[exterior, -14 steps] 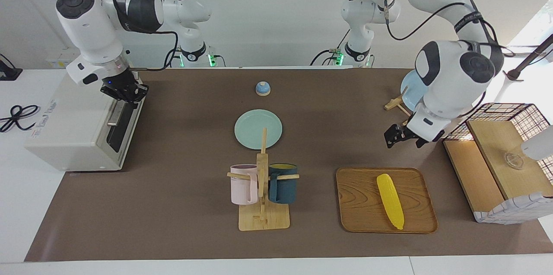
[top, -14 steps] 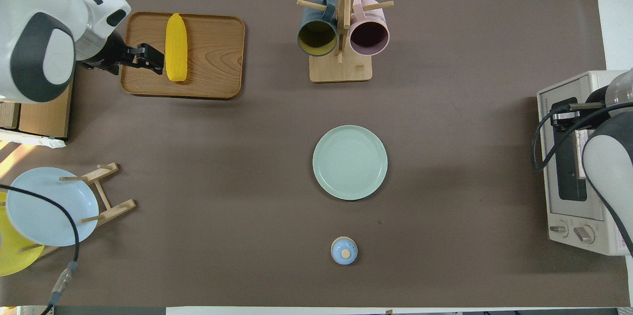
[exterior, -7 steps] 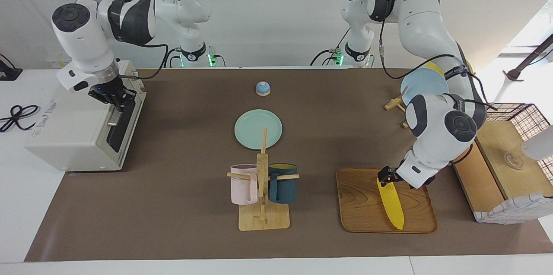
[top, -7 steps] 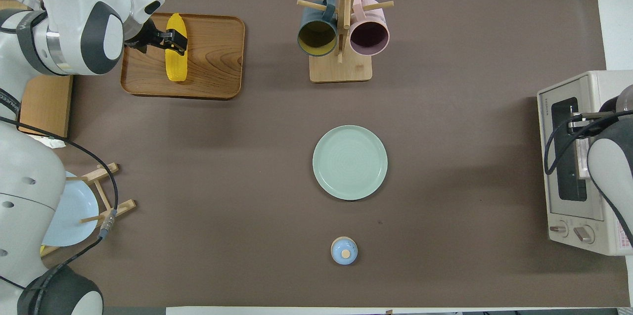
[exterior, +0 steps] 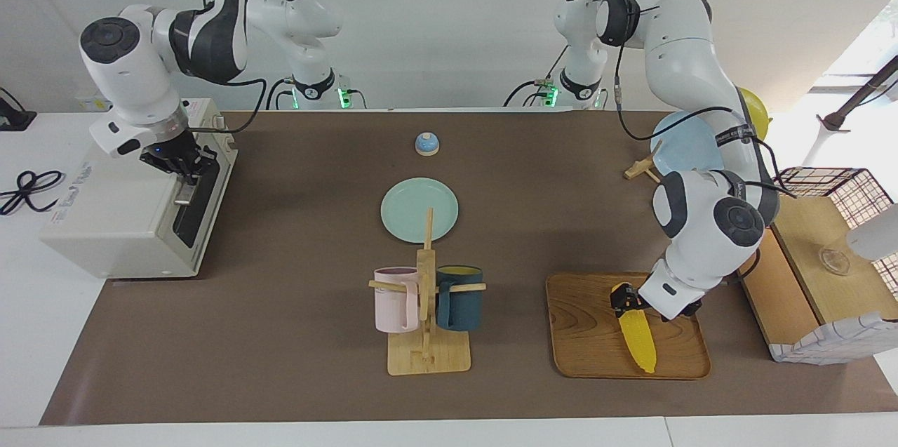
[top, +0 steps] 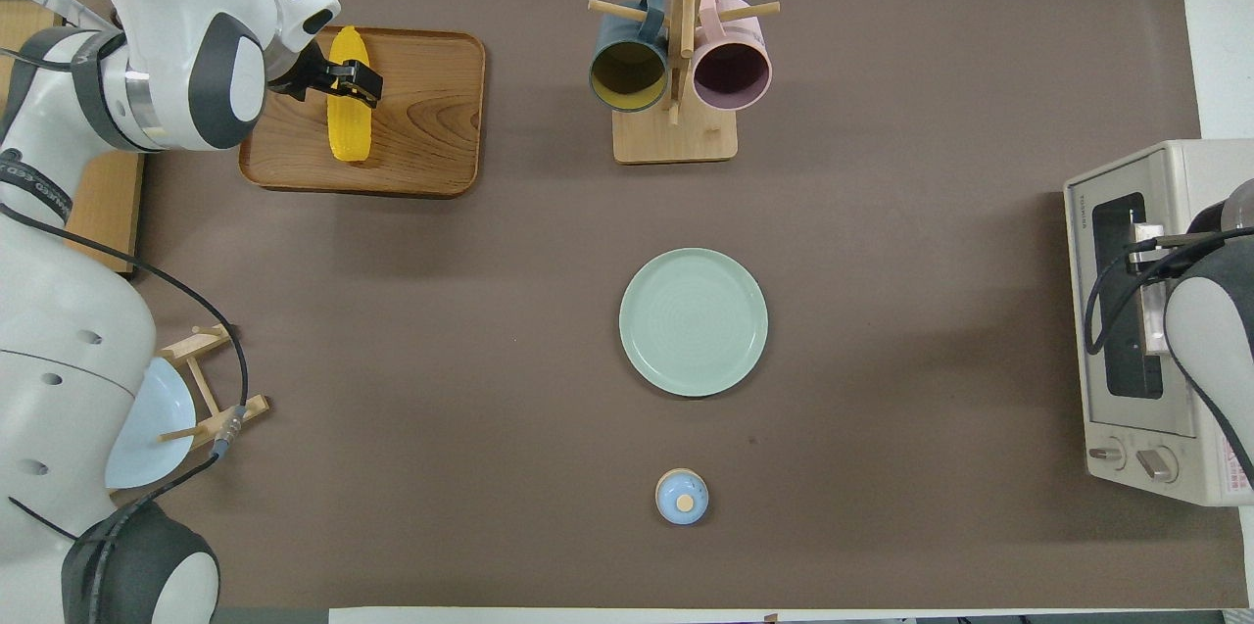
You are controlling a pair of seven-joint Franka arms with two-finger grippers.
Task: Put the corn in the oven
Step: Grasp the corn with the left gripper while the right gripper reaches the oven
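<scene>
The corn (exterior: pixel 635 330) lies on the wooden tray (exterior: pixel 586 335), which stands toward the left arm's end of the table, well apart from the oven (exterior: pixel 133 212) at the right arm's end. The long axis of the corn runs roughly from the tray's edge nearer to the robots to its edge farther from them, with a slight slant, and the thin tip points away from the robots.

The left gripper (exterior: pixel 621 297) is down around the middle of the corn. Its fingers stand apart, and in the overhead view they seem to sit one on each side of the cob, across its long axis; I cannot say for sure whether they already touch it. This is the relation that matters: the fingers cross the cob sideways, so closing them should pinch its width. Because they are near the middle and not one end, the cob should stay fairly level when it is lifted.

The right gripper (exterior: pixel 184 165) is at the oven's door handle (exterior: pixel 191 184), its fingers together on it, I think. The door looks not yet opened. The left arm is clearly the nearer one to the corn.
</scene>
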